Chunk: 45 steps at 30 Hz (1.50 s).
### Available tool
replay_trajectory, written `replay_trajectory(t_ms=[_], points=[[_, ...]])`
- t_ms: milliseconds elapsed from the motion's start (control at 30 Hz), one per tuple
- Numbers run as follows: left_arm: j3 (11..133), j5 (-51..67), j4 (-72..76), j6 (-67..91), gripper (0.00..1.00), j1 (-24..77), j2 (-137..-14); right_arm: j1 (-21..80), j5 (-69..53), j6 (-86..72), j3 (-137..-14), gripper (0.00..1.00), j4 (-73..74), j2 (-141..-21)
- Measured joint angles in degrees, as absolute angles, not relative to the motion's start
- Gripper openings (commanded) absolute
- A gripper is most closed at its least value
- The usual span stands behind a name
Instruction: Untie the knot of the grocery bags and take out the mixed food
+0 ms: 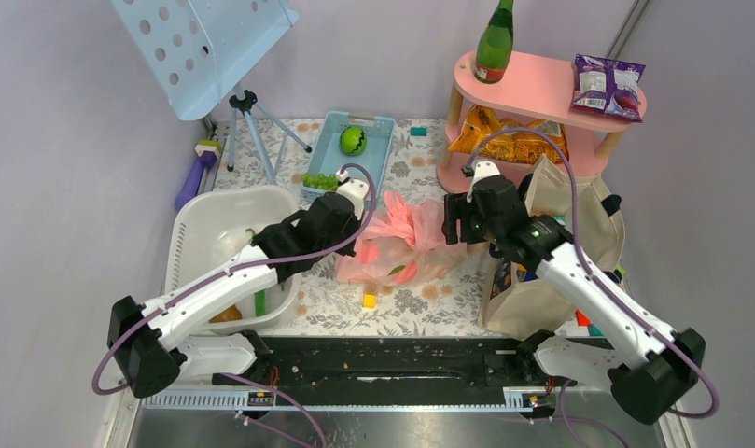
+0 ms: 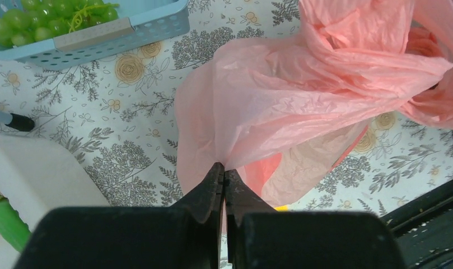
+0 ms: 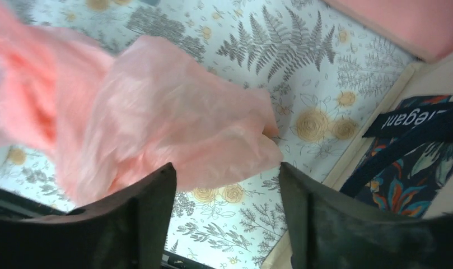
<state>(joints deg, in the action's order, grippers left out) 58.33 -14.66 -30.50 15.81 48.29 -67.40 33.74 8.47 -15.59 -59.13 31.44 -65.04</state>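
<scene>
Pink translucent plastic, the thin carrier bag [image 1: 406,245] is laid crumpled on the floral-patterned surface [image 1: 429,301], between a white plastic tub [image 1: 182,224] and the beige canvas tote [image 1: 513,313] with black handles. A fold of its film is pinched by the tightly closed left fingers [image 2: 223,174]. The right fingers [image 1: 451,222] are held well apart at its other side, nothing gripped.

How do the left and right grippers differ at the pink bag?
The left gripper is shut, pinching a fold of the pink bag; the right gripper stands open, clamping nothing. The left one reaches in from the white tub side, the right from the canvas tote side. Both are black and at that bag.
</scene>
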Motion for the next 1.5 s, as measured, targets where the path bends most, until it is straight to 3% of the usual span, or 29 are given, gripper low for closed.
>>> replay_trajectory(t_ms=[100,333,500,733,1067,1133,1233,1267,1400,1500], points=[[58.50,-14.79,-30.55,13.02,0.00,48.12,-68.42,33.93,5.91,-14.94,-59.00,0.91,30.81,-59.86],[58.50,-14.50,-30.50,9.45,0.00,46.54,-68.99,40.58,3.29,-14.44,-56.29,0.97,25.12,-51.22],[58.50,-13.96,-30.59,8.51,0.00,46.54,-68.99,50.68,6.96,-13.50,-54.54,0.97,22.52,-52.95],[58.50,-13.23,-30.59,8.40,0.00,46.54,-68.99,59.16,22.79,-13.04,-52.97,0.94,18.87,-57.76],[58.50,-12.99,-30.79,8.40,0.00,46.54,-69.06,60.80,33.78,-13.08,-49.84,0.88,9.76,-67.90],[58.50,-12.84,-30.81,8.40,0.00,46.54,-69.30,60.82,35.57,-12.64,-49.84,0.74,7.60,-70.13],[58.50,-12.86,-30.83,8.38,0.00,46.54,-69.91,60.82,37.67,-11.81,-49.84,0.32,5.65,-72.71],[58.50,-12.93,-30.83,8.36,0.00,46.54,-70.17,60.84,38.41,-11.31,-49.84,0.25,5.28,-73.41],[58.50,-13.65,-30.76,8.14,0.00,46.57,-70.63,60.88,41.34,-11.25,-49.84,0.03,4.82,-74.76],[58.50,-14.09,-30.70,7.75,0.00,46.57,-70.65,60.90,42.06,-10.70,-49.41,0.00,3.60,-73.84]])
